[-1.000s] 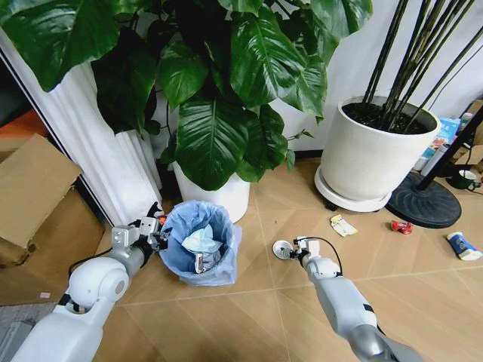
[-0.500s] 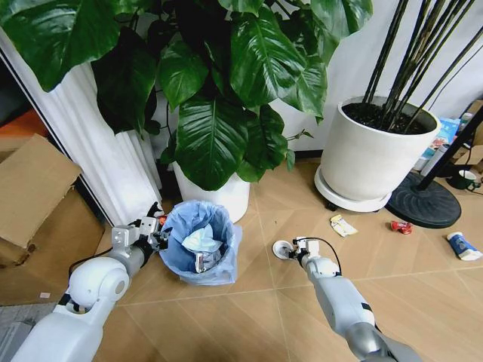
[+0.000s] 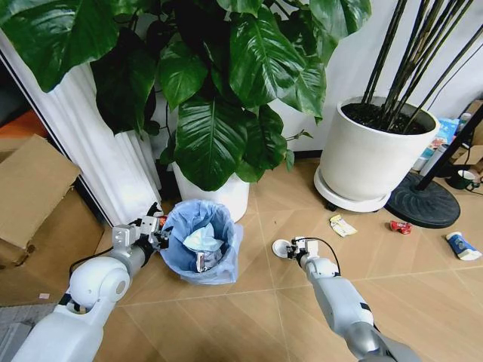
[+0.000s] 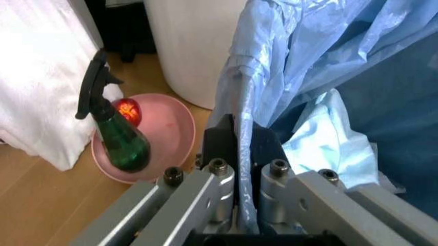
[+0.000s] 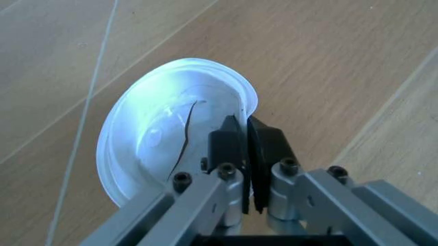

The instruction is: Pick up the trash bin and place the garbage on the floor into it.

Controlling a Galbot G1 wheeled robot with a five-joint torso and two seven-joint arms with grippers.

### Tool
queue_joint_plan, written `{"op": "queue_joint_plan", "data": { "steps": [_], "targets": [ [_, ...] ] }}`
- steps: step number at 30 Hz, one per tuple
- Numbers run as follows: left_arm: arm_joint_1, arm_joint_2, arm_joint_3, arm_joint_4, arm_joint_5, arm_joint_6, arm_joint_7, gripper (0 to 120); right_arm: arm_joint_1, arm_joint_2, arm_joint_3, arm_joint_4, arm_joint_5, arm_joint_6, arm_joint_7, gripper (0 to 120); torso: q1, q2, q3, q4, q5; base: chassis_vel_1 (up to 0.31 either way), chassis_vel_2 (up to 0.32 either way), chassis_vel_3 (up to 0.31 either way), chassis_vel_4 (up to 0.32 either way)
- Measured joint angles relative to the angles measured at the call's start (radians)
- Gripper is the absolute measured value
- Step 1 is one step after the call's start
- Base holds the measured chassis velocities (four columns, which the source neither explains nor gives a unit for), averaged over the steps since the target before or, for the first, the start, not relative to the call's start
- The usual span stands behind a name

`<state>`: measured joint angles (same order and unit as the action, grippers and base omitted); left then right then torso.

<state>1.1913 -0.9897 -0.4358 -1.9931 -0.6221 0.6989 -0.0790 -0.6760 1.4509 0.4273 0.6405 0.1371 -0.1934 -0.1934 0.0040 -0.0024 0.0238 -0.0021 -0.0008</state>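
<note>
Herringbone floor (image 3: 226, 309) underfoot, tan planks running out to two white plant pots. Trash bin (image 3: 200, 249) upright by the nearer pot (image 3: 230, 197), mouth opening upward, blue bag draped over the rim, crumpled pale litter inside. Left gripper (image 3: 156, 232) at the bin's left rim, fingers pinched closed on rim and bag edge (image 4: 239, 148). Beside it, a pink dish (image 4: 174, 136) with a green spray bottle (image 4: 116, 138) standing in it. Right gripper (image 3: 293, 247) low over the floor right of the bin, clamped on the edge of a white round lid (image 5: 171, 148), cracked, lying flat on the floor. Farther right, smaller garbage flat on the floor, well apart: yellow-white wrapper (image 3: 343, 225), blue-white packet (image 3: 462, 246), long axis slanting toward the wall, red packet (image 3: 401, 226).
</note>
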Motion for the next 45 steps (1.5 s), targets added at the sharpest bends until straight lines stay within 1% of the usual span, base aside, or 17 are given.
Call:
{"op": "queue_joint_plan", "data": {
  "steps": [6, 14, 16, 18, 20, 22, 24, 25, 27, 29, 31, 32, 34, 35, 38, 41, 45],
  "targets": [
    [0.004, -0.001, -0.001, -0.003, 0.000, 0.000, 0.000, 0, -0.014, 0.000, 0.003, 0.016, -0.002, 0.000, -0.001, 0, 0.000, 0.000, 0.000, 0.0000, -0.0001, 0.000, 0.000, 0.000, 0.000],
    [0.016, 0.001, -0.006, -0.011, 0.001, 0.001, 0.000, 0, -0.085, -0.036, -0.031, 0.143, 0.039, -0.021, 0.003, 0, 0.000, 0.000, 0.000, -0.0002, 0.0003, 0.000, 0.000, 0.000, 0.000],
    [0.023, -0.001, -0.007, -0.013, 0.008, 0.001, 0.004, 0, -0.136, -0.067, -0.069, 0.255, 0.084, -0.038, 0.007, 0, 0.000, 0.000, 0.000, -0.0004, 0.0002, 0.000, 0.000, 0.000, 0.000],
    [0.024, -0.002, -0.007, -0.013, 0.010, 0.001, 0.005, 0, -0.148, -0.075, -0.077, 0.287, 0.093, -0.041, 0.008, 0, 0.000, 0.000, 0.000, -0.0004, 0.0001, 0.000, 0.000, 0.000, 0.000],
    [0.027, -0.007, -0.007, -0.013, 0.019, -0.001, 0.009, 0, -0.178, -0.096, -0.093, 0.391, 0.125, -0.061, 0.011, 0, 0.000, 0.000, 0.000, -0.0004, -0.0001, 0.000, 0.000, 0.000, 0.000],
    [0.028, -0.009, -0.006, -0.013, 0.022, -0.002, 0.010, 0, -0.186, -0.101, -0.098, 0.426, 0.141, -0.066, 0.012, 0, 0.000, 0.000, 0.000, -0.0002, 0.0000, 0.000, 0.000, 0.000, 0.000],
    [0.029, -0.012, -0.005, -0.013, 0.027, -0.003, 0.012, 0, -0.212, -0.123, -0.124, 0.540, 0.202, -0.074, 0.019, 0, 0.000, 0.000, 0.000, -0.0001, -0.0002, 0.000, 0.000, 0.000, 0.000],
    [0.029, -0.012, -0.005, -0.013, 0.027, -0.003, 0.012, 0, -0.212, -0.123, -0.124, 0.540, 0.202, -0.074, 0.019, 0, 0.000, 0.000, 0.000, -0.0001, -0.0002, 0.000, 0.000, 0.000, 0.000],
    [0.030, -0.012, -0.006, -0.013, 0.030, -0.004, 0.014, 0, -0.229, -0.138, -0.140, 0.610, 0.227, -0.074, 0.019, 0, 0.000, 0.000, 0.000, -0.0001, 0.0000, 0.000, 0.000, 0.000, 0.000],
    [0.030, -0.013, -0.010, -0.007, 0.034, -0.006, 0.019, 0, -0.261, -0.166, -0.157, 0.734, 0.276, -0.093, 0.019, 0, 0.000, 0.000, 0.000, -0.0001, -0.0005, 0.000, 0.000, 0.000, 0.000],
    [0.030, -0.013, -0.011, -0.004, 0.035, -0.006, 0.022, 0, -0.270, -0.173, -0.160, 0.763, 0.286, -0.097, 0.019, 0, 0.000, 0.000, 0.000, 0.0000, -0.0002, 0.000, 0.000, 0.000, 0.000],
    [0.023, -0.014, -0.013, 0.015, 0.052, -0.013, 0.034, 0, -0.305, -0.208, -0.162, 0.897, 0.327, -0.120, 0.021, 0, 0.000, 0.000, 0.000, -0.0001, -0.0002, 0.000, 0.000, 0.000, 0.000],
    [0.016, -0.017, -0.013, 0.028, 0.055, -0.015, 0.037, 0, -0.323, -0.234, -0.155, 0.993, 0.350, -0.139, 0.026, 0, 0.000, 0.000, 0.000, -0.0001, -0.0001, 0.000, 0.000, 0.000, 0.000],
    [0.016, -0.017, -0.013, 0.028, 0.055, -0.015, 0.037, 0, -0.323, -0.234, -0.155, 0.993, 0.350, -0.139, 0.026, 0, 0.000, 0.000, 0.000, -0.0001, -0.0001, 0.000, 0.000, 0.000, 0.000],
    [0.006, -0.020, -0.006, 0.041, 0.058, -0.015, 0.039, 0, -0.341, -0.275, -0.145, 1.107, 0.377, -0.163, 0.031, 0, 0.000, 0.000, 0.000, -0.0002, -0.0001, 0.000, 0.000, 0.000, 0.000],
    [0.001, -0.020, 0.000, 0.046, 0.061, -0.014, 0.043, 0, -0.348, -0.304, -0.145, 1.178, 0.394, -0.181, 0.034, 0, 0.000, 0.000, 0.000, -0.0003, -0.0002, 0.000, 0.000, 0.000, 0.000],
    [-0.002, -0.020, 0.010, 0.047, 0.063, -0.008, 0.048, 0, -0.334, -0.336, -0.186, 1.264, 0.429, -0.213, 0.056, 0, 0.000, 0.000, 0.000, -0.0003, -0.0002, 0.000, 0.000, 0.000, 0.000]
  ]
}}
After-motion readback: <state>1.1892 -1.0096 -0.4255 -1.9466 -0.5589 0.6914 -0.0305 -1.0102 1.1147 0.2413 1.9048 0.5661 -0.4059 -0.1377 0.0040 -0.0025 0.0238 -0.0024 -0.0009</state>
